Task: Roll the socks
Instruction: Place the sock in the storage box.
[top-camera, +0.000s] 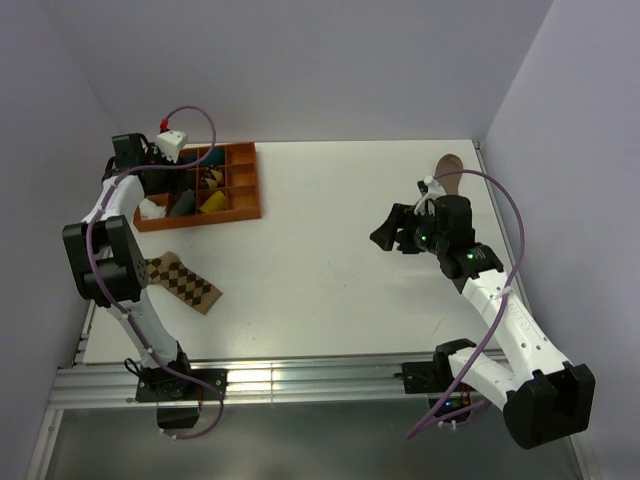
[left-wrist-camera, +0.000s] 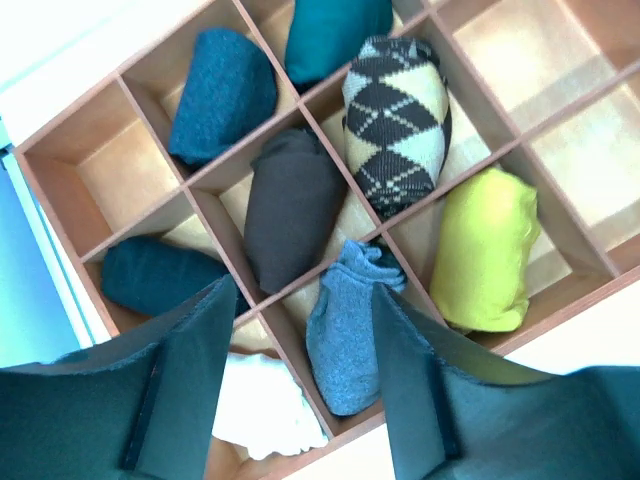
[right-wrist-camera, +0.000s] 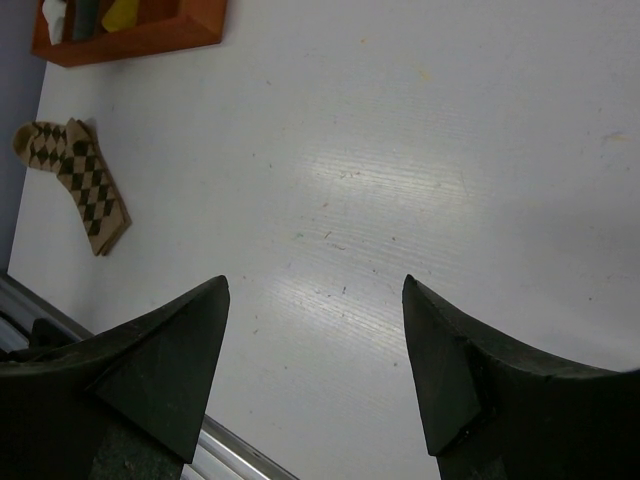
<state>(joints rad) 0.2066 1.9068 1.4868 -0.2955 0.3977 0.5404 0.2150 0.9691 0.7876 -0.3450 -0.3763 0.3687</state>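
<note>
In the left wrist view, the orange divided tray (left-wrist-camera: 52, 215) holds rolled socks, one per compartment. The grey sock (left-wrist-camera: 350, 345), the white sock (left-wrist-camera: 262, 412) and the black sock (left-wrist-camera: 290, 205) lie in neighbouring compartments. My left gripper (left-wrist-camera: 305, 295) is open and empty just above them, with one finger over the white sock's side and the other beside the grey sock. In the top view it (top-camera: 158, 190) hovers over the tray's left end (top-camera: 255, 180). My right gripper (top-camera: 388, 236) is open and empty above the bare table at the right (right-wrist-camera: 316, 285).
Other rolled socks fill the tray: teal ones (left-wrist-camera: 222, 95), an argyle one (left-wrist-camera: 395, 120) and a yellow one (left-wrist-camera: 485, 250). A tan diamond-patterned sock (top-camera: 185, 282) lies flat near the left arm. A brown sock (top-camera: 447, 165) lies at the far right edge.
</note>
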